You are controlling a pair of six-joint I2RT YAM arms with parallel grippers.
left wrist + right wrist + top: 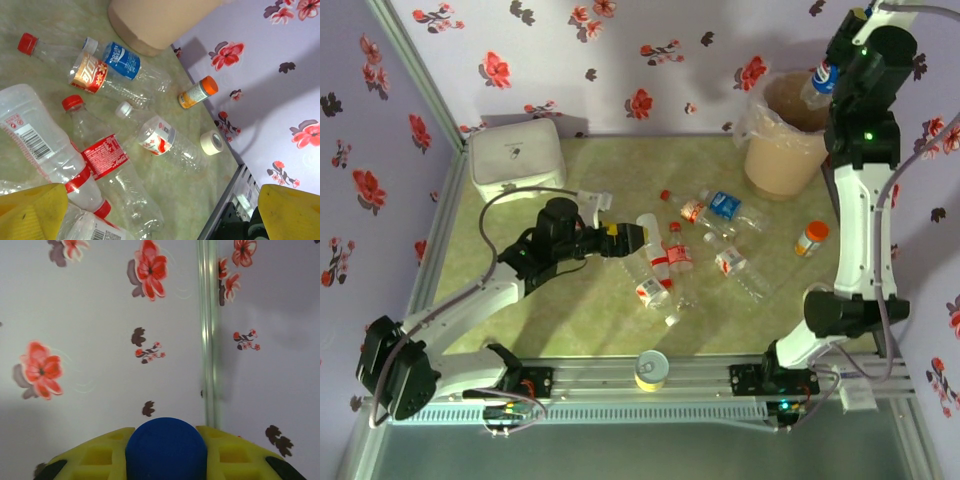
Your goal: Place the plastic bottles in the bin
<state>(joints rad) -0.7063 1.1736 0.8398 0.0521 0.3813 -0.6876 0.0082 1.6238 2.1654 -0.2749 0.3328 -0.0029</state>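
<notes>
Bottles point(670, 262): most lie at tabletop point(560, 325) centre; blue-capped one point(820, 80) hangs over bin point(782, 145), near its 2 o'clock rim.
Right jaws: pinching that bottle.
Left jaws: spread wide.
Risk: off-centre release may glance off rim.

Lilac walls point(620, 60) w/ red & dark flower print; pale green marbled tabletop point(590, 330); metal rail point(590, 378) at near edge.

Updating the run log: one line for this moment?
left jaws: open over loose bottles | right jaws: shut on blue-capped bottle at bin
</notes>
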